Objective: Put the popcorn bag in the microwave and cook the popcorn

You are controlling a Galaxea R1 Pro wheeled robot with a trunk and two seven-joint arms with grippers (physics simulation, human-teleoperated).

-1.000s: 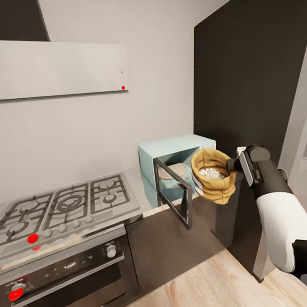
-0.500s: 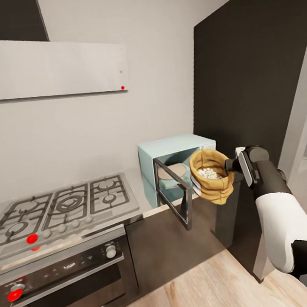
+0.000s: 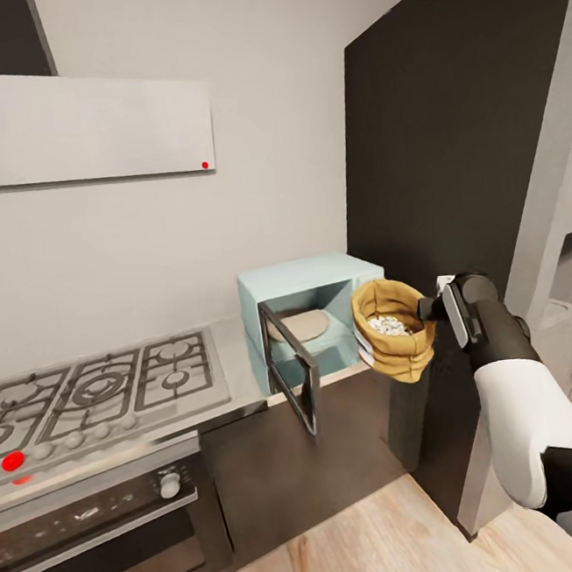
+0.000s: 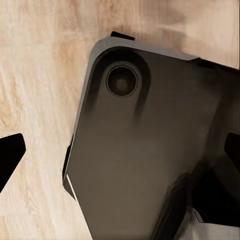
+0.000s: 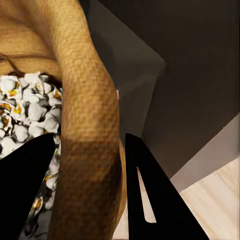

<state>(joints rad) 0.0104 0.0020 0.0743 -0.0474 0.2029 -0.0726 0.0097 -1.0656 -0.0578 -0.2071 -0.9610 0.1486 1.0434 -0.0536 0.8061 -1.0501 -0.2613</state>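
Camera panned right; right gripper (image 5: 85, 195) still pinches the burlap popcorn bag's (image 3: 394, 328) rolled rim.

open microwave (image 3: 311, 318) cavity is clear; door (image 3: 293, 376) juts outward.

— Where does the small boxy pale mint-blue microwave (image 3: 311, 314) sit?

— Centre of the head view, on the glossy grey table (image 3: 238, 361), its door swung open toward the lower centre. The grey gas hob (image 3: 90, 395) lies to its left; the dark built-in oven (image 3: 100, 526) is below the hob, at lower left.

— And the tan burlap popcorn bag (image 3: 393, 328)?

— Just right of the microwave's opening, off the table, with the whitish popcorn (image 3: 387, 325) in its mouth. The right gripper (image 3: 431, 308) is at its right side, jaws either side of the rim (image 5: 90, 125).

— Above?

— The flat grey hood (image 3: 76, 132), upper left.
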